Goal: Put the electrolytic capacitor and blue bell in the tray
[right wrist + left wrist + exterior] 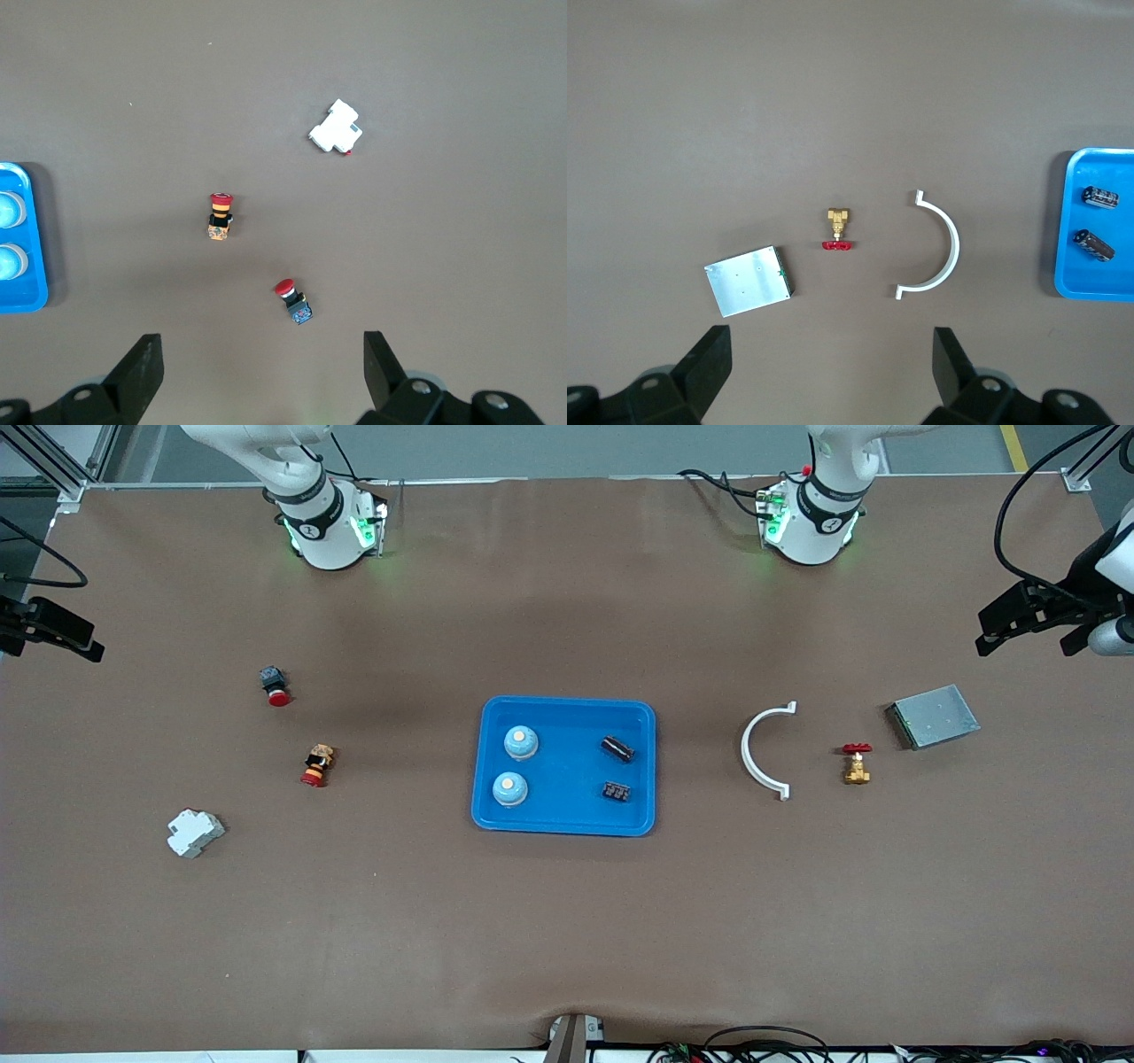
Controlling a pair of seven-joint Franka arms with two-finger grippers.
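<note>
The blue tray (564,713) sits mid-surface holding two blue bells (521,742) (510,788) and two dark electrolytic capacitors (617,747) (617,790). The front view shows all four; each wrist view catches only one pair. The left gripper (831,372) hangs released over the metal box (749,281), brass valve (836,228) and white clip (935,245). The right gripper (263,372), fingers apart, hangs over two red push buttons (293,301) (220,217) and what looks like a breaker (336,127).

Two white arms are seen, each base ringed by a black band and lit by green lamps, with black cables trailing from the left arm's base (811,522); the left gripper (830,372) and right gripper (261,372) are shown as matte black, wedge-shaped fingers with round screw holes
</note>
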